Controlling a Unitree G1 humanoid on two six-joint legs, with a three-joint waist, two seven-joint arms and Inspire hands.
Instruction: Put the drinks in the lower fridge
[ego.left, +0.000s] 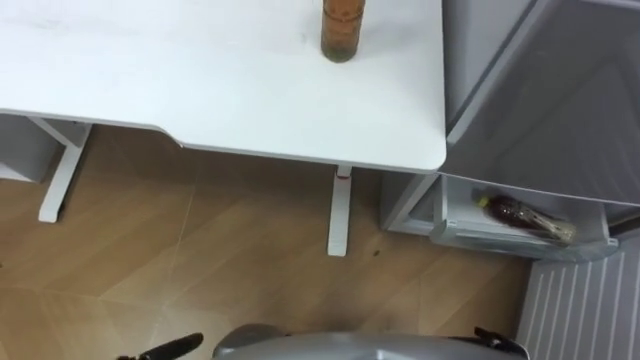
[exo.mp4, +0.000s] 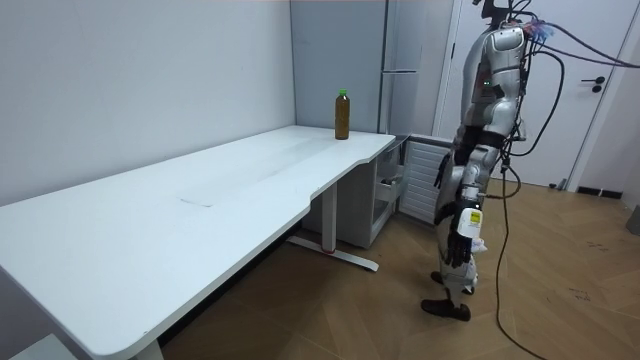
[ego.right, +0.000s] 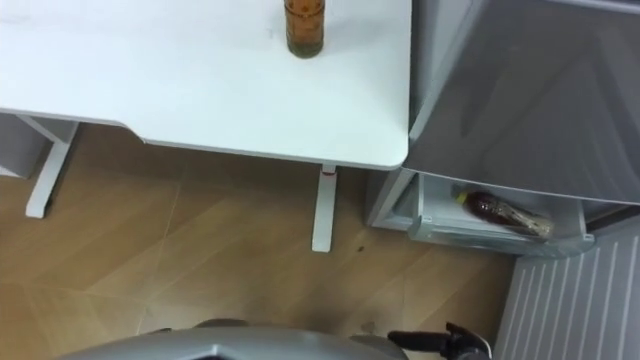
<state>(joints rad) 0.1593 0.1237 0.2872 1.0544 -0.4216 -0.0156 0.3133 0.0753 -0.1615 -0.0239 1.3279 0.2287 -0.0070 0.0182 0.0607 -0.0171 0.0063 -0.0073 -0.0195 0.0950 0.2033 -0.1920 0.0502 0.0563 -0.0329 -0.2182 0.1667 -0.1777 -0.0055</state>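
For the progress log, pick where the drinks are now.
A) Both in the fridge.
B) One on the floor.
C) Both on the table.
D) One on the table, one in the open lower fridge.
D: the upright bottle stands on the white table; the other bottle lies in the lower fridge drawer.

Bright, even light; soft shadow under table (ego.left: 200, 80).

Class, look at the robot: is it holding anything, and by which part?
Nothing. The left robot hand and right robot hand hang empty; one bottle stands on the table, the other bottle lies in the fridge drawer.
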